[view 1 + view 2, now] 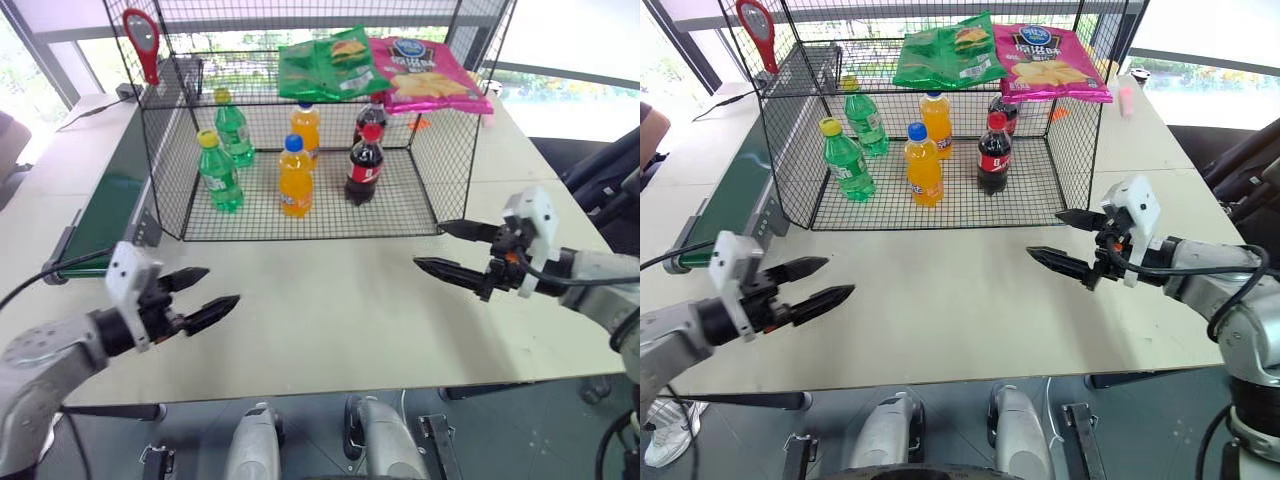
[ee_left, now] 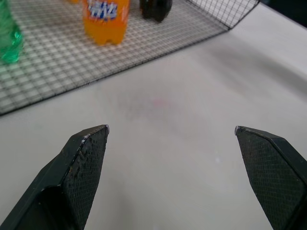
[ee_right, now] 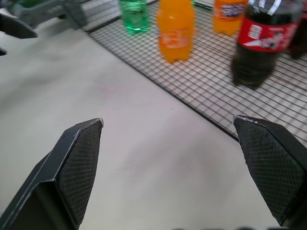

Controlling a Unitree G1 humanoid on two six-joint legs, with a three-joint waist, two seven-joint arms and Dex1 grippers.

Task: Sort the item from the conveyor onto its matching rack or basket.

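The red paddle-shaped item stands at the conveyor's far end beside the cage. Left gripper and right gripper hover before the cage, both spread and empty. Risk: reaching for the item could snag the cage's corner wires.

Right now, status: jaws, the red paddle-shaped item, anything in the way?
Left gripper, right gripper: jaws open, empty, above the table. Red paddle-shaped item at the conveyor's far end. Top shelf holds green bag, pink bag.

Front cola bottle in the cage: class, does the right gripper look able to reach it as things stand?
Probably yes: the cage looks open on its near side, and only bare table lies between the open right gripper and the front cola bottle.
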